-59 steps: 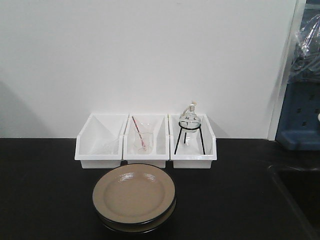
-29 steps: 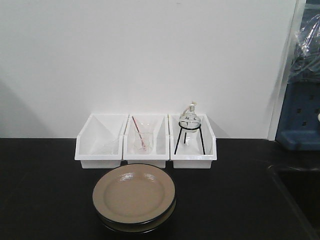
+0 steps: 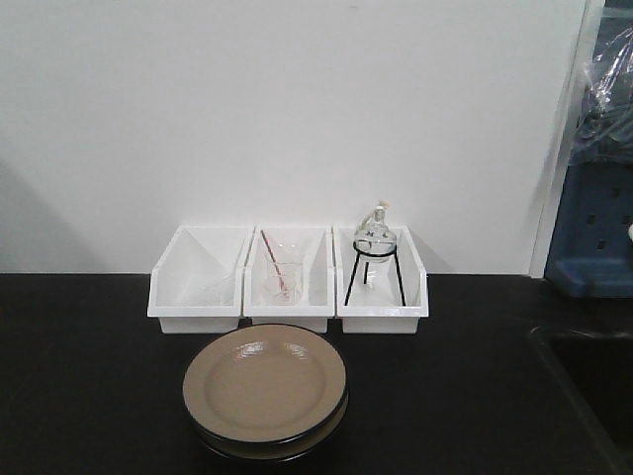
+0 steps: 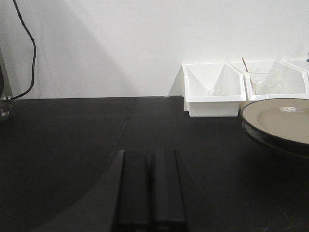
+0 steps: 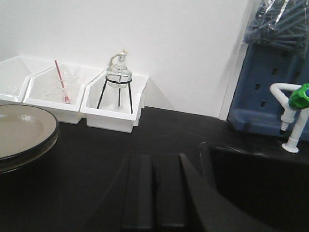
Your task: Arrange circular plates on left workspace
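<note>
Circular plates (image 3: pixel 265 384) lie flat (stacked, no long axis).

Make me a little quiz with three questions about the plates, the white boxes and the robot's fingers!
1. Where are the plates?
A. in front of the white boxes
B. in the sink
C. inside a box

2. How many white boxes stand by the wall?
A. one
B. three
C. five

3. How are the fingers of the left gripper?
A. wide open
B. holding a plate
C. closed together, holding nothing

Answers:
1. A, the plates sit stacked on the black counter just in front of the boxes.
2. B, three boxes stand side by side.
3. C, the left wrist view shows both fingers pressed together with nothing between them.
</note>
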You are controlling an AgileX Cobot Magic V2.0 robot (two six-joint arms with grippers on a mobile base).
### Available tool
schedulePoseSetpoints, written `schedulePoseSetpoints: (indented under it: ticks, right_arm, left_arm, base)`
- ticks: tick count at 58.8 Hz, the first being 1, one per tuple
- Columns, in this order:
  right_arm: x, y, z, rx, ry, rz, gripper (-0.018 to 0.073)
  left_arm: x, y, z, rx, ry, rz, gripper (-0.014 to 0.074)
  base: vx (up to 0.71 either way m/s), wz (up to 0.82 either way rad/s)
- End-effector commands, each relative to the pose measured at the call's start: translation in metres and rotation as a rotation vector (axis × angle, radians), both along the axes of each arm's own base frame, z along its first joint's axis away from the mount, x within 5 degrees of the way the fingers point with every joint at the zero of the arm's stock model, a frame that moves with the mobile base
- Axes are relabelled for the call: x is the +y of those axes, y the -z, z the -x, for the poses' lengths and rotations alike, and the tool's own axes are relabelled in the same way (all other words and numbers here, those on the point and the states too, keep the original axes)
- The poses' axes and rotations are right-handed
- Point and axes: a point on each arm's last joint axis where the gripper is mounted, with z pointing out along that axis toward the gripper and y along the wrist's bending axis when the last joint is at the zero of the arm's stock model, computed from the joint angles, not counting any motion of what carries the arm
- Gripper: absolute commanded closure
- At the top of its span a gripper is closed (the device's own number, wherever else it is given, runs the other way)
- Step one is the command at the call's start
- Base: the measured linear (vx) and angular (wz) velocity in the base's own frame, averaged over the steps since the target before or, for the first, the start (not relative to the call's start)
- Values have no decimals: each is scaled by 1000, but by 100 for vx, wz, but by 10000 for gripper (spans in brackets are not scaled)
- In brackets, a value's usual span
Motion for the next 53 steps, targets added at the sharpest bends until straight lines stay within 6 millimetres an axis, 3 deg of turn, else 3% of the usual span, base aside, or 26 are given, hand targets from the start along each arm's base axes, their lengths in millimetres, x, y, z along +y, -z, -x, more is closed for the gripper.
schedulePoseSetpoints:
  ticks: [1,7,18,24,53]
  right_arm:
    - [-2,-14,6,-94,19,-34,559]
    - [-2,1,14,-122,15,-35,559]
    - [-3,59,24,-135,8,-125,559]
    - [-3,81,31,-186,5,-154,559]
    - [-8,84,32,-160,86,-145,559]
  left_arm:
    - [0,-4,1,-81,0,2,596]
    - [0,-4,1,-81,0,2,596]
    - [0,-4,1,-81,0,2,596]
    - [0,-4,1,-81,0,2,596]
    - [0,-4,1,-80,0,2,596]
  base:
    - [0,0]
    - [0,0]
    - [0,0]
    - [0,0]
    - [0,0]
